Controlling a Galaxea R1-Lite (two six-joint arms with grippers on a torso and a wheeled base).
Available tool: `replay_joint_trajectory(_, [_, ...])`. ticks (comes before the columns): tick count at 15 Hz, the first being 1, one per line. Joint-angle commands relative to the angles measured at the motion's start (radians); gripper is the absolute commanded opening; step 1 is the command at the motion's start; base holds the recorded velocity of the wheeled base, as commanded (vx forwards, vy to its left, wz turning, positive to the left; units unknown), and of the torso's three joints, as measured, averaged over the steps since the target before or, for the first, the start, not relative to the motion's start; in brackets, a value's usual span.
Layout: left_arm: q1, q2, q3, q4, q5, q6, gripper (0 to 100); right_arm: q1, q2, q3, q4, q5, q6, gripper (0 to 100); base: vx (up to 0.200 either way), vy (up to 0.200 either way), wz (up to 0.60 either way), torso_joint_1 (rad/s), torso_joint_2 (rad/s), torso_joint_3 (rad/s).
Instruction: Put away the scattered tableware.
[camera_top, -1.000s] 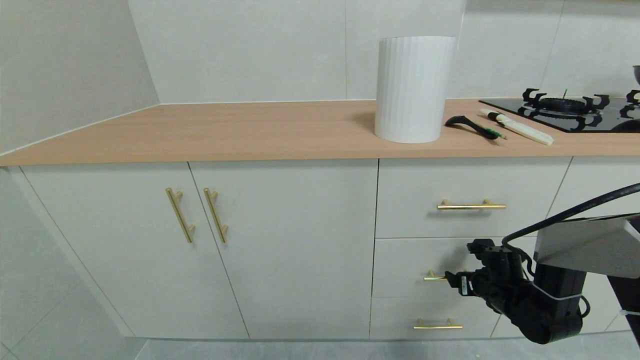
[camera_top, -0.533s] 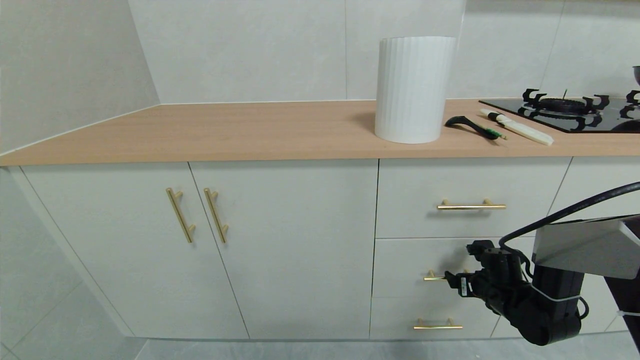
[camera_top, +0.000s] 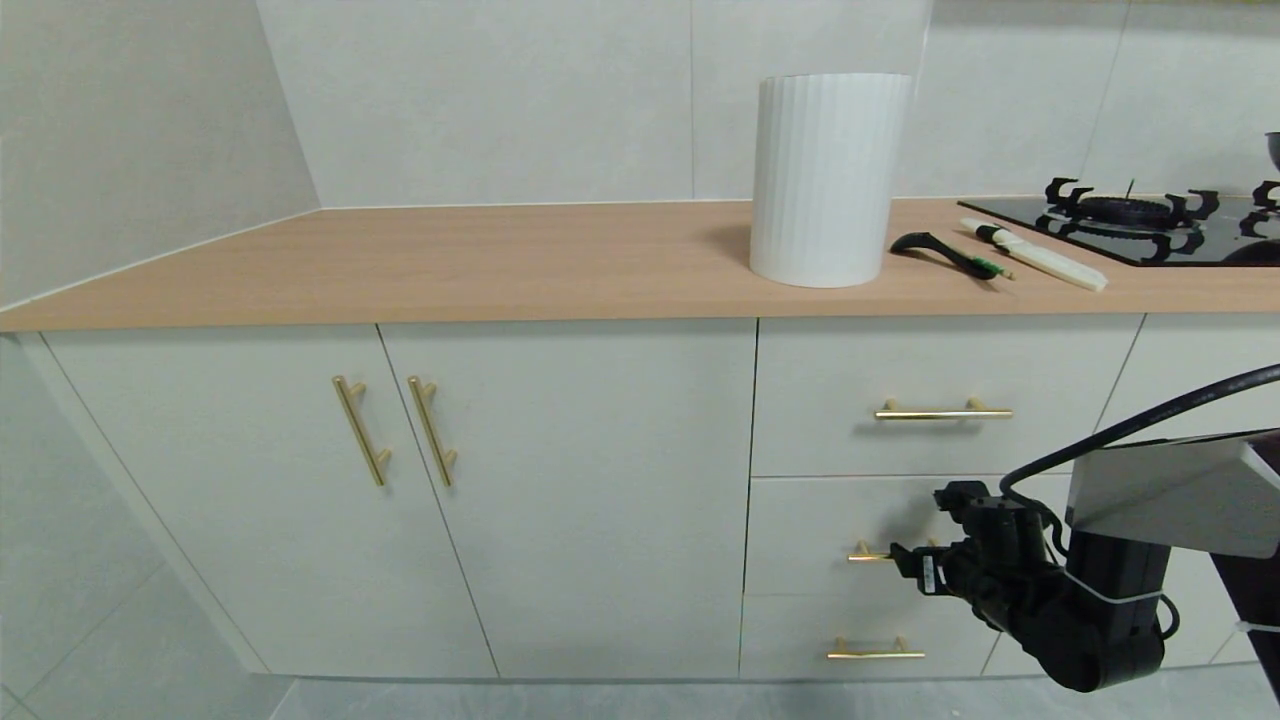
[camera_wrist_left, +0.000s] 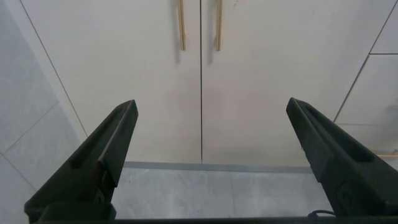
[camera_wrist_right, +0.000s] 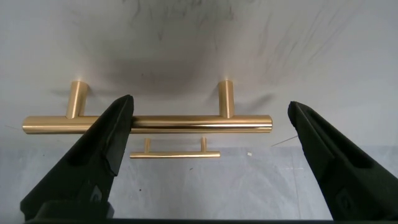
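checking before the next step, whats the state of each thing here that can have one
cabinet doors: shut
top drawer: shut
middle drawer: shut
bottom drawer: shut
left gripper: open, empty
right gripper: open, at the middle drawer's handle
white container: upright on the counter

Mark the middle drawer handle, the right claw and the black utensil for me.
middle drawer handle (camera_wrist_right: 180, 122), right wrist view, middle of bar.
right claw (camera_wrist_right: 209, 106), right wrist view, gap between fingertips.
black utensil (camera_top: 942, 251), head view, its handle.
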Motion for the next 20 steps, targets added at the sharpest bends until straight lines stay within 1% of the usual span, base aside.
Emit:
replay_joint_trajectory(1, [0.000,0.000,0.000,0.000,0.000,0.000,100,0.000,0.001,0.000,0.003,0.000,-0.001,100,0.000,0.000,0.00,0.000,0.00,0.000])
replay_joint_trajectory(9, [0.000,0.000,0.000,0.000,0.000,0.000,100,0.000,-0.002,0.016,0.004,0.000,-0.007,100,0.000,0.000,0.00,0.000,0.00,0.000])
replay_joint_trajectory(10, [0.000,0.000,0.000,0.000,0.000,0.000,100,0.005,-0.077,0.080,0.036,0.009,-0.027,100,0.000,0.000,0.00,0.000,0.00,0.000])
replay_joint_trajectory(12, [0.000,0.000,0.000,0.000,0.000,0.000,100,0.011,-0.229,0.134,0.167,0.048,-0.052,100,0.000,0.000,0.00,0.000,0.00,0.000])
replay_joint_trajectory(14, [0.000,0.000,0.000,0.000,0.000,0.000,100,0.028,-0.472,0.143,0.464,0.154,-0.052,100,0.000,0.000,0.00,0.000,0.00,0.000])
replay_joint_trajectory(15, [0.000,0.000,0.000,0.000,0.000,0.000,100,0.031,-0.582,0.135,0.583,0.183,-0.052,100,0.000,0.000,0.00,0.000,0.00,0.000])
replay_joint_trajectory(16, [0.000,0.000,0.000,0.000,0.000,0.000,100,0.043,-0.662,0.121,0.653,0.192,-0.052,100,0.000,0.000,0.00,0.000,0.00,0.000])
replay_joint_trajectory(18, [0.000,0.000,0.000,0.000,0.000,0.000,100,0.060,-0.780,0.111,0.725,0.192,-0.052,100,0.000,0.000,0.00,0.000,0.00,0.000])
replay_joint_trajectory(20, [0.000,0.000,0.000,0.000,0.000,0.000,100,0.089,-0.821,0.111,0.721,0.186,-0.047,100,0.000,0.000,0.00,0.000,0.00,0.000])
